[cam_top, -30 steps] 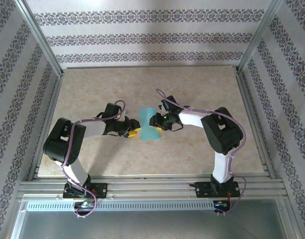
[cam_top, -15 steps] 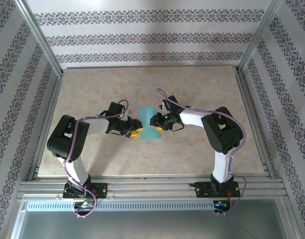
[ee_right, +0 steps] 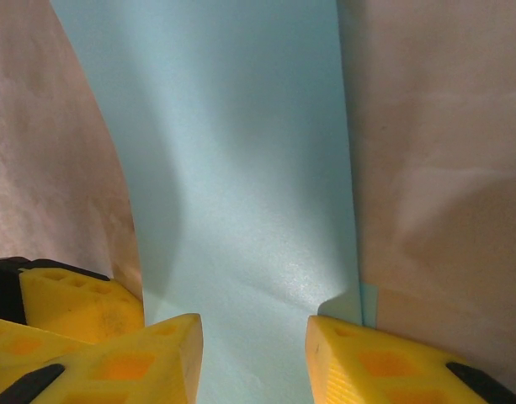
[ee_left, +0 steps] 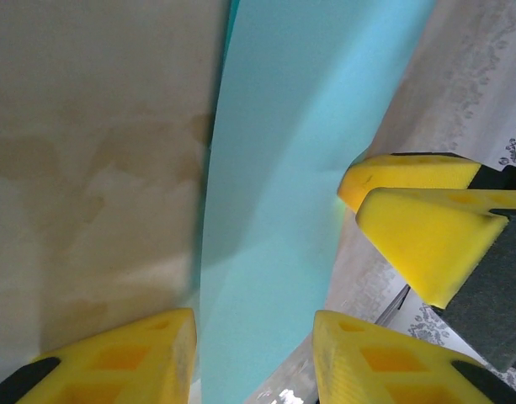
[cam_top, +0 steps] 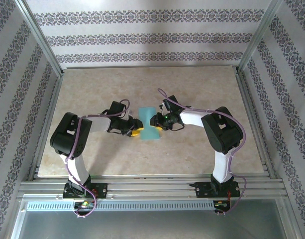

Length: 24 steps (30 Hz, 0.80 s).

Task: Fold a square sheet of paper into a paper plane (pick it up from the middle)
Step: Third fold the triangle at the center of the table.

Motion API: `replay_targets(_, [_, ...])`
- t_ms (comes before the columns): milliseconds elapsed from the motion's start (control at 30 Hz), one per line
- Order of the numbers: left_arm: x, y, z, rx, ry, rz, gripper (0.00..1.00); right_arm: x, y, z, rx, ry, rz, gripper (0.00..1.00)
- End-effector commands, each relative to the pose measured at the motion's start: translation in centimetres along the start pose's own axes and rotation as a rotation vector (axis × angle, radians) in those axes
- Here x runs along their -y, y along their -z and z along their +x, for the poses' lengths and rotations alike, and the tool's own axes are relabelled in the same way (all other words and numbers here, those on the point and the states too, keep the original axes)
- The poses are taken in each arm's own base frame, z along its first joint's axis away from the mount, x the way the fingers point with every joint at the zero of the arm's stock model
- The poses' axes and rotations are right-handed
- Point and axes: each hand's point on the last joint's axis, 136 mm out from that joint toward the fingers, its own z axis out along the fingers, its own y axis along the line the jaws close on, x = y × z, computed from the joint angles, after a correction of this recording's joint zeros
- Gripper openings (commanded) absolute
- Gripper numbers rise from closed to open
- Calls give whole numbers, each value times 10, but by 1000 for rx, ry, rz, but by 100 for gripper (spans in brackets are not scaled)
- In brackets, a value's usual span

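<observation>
One sheet [cam_top: 147, 113] between both pincers [cam_top: 136, 133] [cam_top: 157, 123]

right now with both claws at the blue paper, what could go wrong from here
1. The left claw and right claw meet the sheet of paper from opposite sides, fingers close together; closing or shifting could knock them together.
2. The sheet bows and narrows at its middle, so a squeeze may crumple it or set a crooked crease.
</observation>
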Motion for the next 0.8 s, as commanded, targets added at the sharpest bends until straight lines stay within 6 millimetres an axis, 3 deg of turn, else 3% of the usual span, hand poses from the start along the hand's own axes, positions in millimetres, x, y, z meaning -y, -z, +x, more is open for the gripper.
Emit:
replay_targets(0, [12, -9, -4, -8, -33, 34, 41, 32, -10, 13, -40, -37, 83, 42])
replay_targets(233, [20, -8, -5, 2, -52, 46, 32, 35, -10, 15, -42, -40, 88, 41])
replay_targets(500, [15, -7, -9, 13, -63, -4, 21, 37, -9, 14, -39, 1, 92, 40])
replay_targets(633, [14, -9, -9, 9, -51, -5, 11, 21, -2, 6, -15, 86, 49, 40])
replay_targets(767, [14, -10, -7, 3, -42, -3, 10, 0, 10, -3, 17, 155, 7, 41])
